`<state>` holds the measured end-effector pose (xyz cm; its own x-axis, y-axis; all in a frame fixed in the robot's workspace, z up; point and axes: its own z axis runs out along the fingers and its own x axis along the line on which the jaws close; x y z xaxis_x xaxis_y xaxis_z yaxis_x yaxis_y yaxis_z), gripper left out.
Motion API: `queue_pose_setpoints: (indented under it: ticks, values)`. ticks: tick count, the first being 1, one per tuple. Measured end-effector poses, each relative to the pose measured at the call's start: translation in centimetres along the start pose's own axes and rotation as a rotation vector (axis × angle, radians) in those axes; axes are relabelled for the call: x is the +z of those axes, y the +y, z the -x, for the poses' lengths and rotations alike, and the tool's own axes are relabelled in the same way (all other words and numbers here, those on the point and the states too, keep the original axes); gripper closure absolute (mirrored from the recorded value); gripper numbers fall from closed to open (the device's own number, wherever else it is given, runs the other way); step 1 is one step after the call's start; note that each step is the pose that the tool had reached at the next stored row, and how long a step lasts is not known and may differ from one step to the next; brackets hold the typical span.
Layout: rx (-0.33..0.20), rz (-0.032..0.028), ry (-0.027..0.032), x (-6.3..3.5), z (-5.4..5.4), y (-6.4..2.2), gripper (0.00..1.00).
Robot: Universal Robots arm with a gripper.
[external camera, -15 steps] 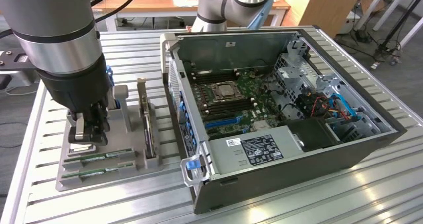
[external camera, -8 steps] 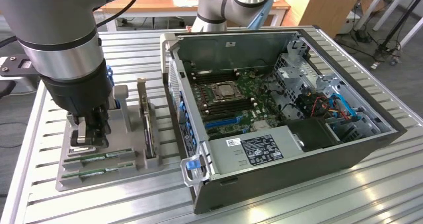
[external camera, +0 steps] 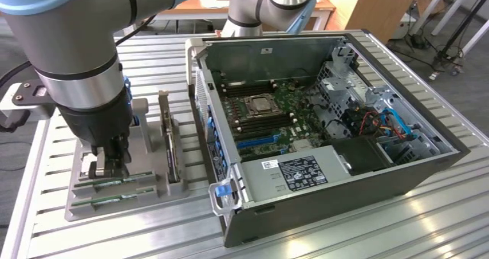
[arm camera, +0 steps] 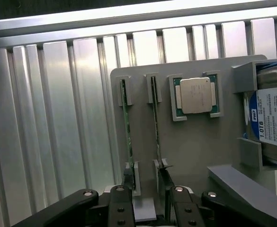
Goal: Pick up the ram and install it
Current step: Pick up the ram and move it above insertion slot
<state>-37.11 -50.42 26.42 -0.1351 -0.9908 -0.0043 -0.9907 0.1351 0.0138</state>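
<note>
On the ribbed table (external camera: pixel 367 230), at the exterior view's left, the tool (external camera: pixel 109 166) hangs low over the grey holder (external camera: pixel 84 204), its fingers (arm camera: pixel 121 208) spread wide and gripping nothing; the task looks to be at its very start. The ram (arm camera: pixel 156 120) stands on edge in its slot in the holder, running between the two spread fingers with neither visibly pressing on it; a second green stick (arm camera: pixel 126 123) stands in the neighbouring slot, close by one finger. Nothing is lifted yet; by my reading the grasp, the carry and the seating on the motherboard (external camera: pixel 287 118) inside the open computer case (external camera: pixel 267 55) are all left to do.

The ram is a thin, stiff green board, long and narrow, seen edge-on as little more than a line. The holder is matt grey plastic with raised blocks that form the slots; a square silver processor chip (arm camera: pixel 195 94) lies flat in its own recess; a hard drive (arm camera: pixel 273 120) with a white label sits at the holder's edge. The table is bright aluminium, its parallel ribs glossy with reflections; the case is dark outside and bare grey sheet steel within; the tool's fingers are black and studded with small screws.
</note>
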Motion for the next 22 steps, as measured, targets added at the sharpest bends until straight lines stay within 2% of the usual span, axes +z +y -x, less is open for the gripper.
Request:
queue_pose_setpoints:
  ticks: [7,16,22]
  values:
    - [-0.058,0.0055,0.0068,0.19,0.0,0.00,0.64]
    - [-0.069,0.0054,0.0067,0.23,-0.7,0.19,0.64]
    - [-0.073,0.0055,0.0069,1.10,-0.8,0.18,0.64]
